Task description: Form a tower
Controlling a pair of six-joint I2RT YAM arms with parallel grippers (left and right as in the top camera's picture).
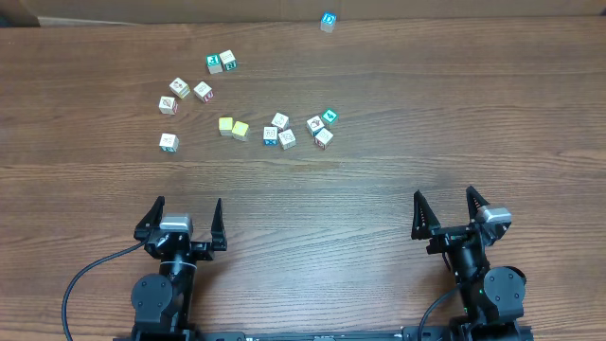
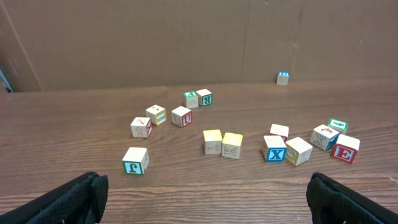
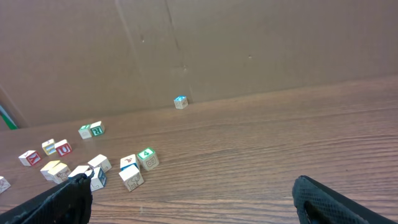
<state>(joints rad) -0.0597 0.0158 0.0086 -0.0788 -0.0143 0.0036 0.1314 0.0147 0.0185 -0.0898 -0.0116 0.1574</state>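
Note:
Small cream alphabet cubes lie scattered singly over the far half of the table; no tower shows in any view. One cube with blue print on top [image 1: 328, 21] [image 2: 283, 78] [image 3: 180, 102] sits alone at the far edge by the brown wall. A green-printed pair [image 1: 222, 62] [image 2: 198, 98] lies back left. My left gripper [image 1: 187, 204] [image 2: 205, 205] and right gripper [image 1: 444, 194] [image 3: 189, 202] rest at the near edge, both open with only bare table between the fingers, well short of every cube.
Two yellow cubes [image 1: 233, 127] [image 2: 222, 144] lie side by side mid-table. Right of them sit a loose cluster [image 1: 279, 133] and a group with a green-topped cube [image 1: 329, 116] [image 3: 147, 157]. Several single cubes [image 1: 180, 90] lie to the left. A brown wall [image 2: 186, 37] backs the table.

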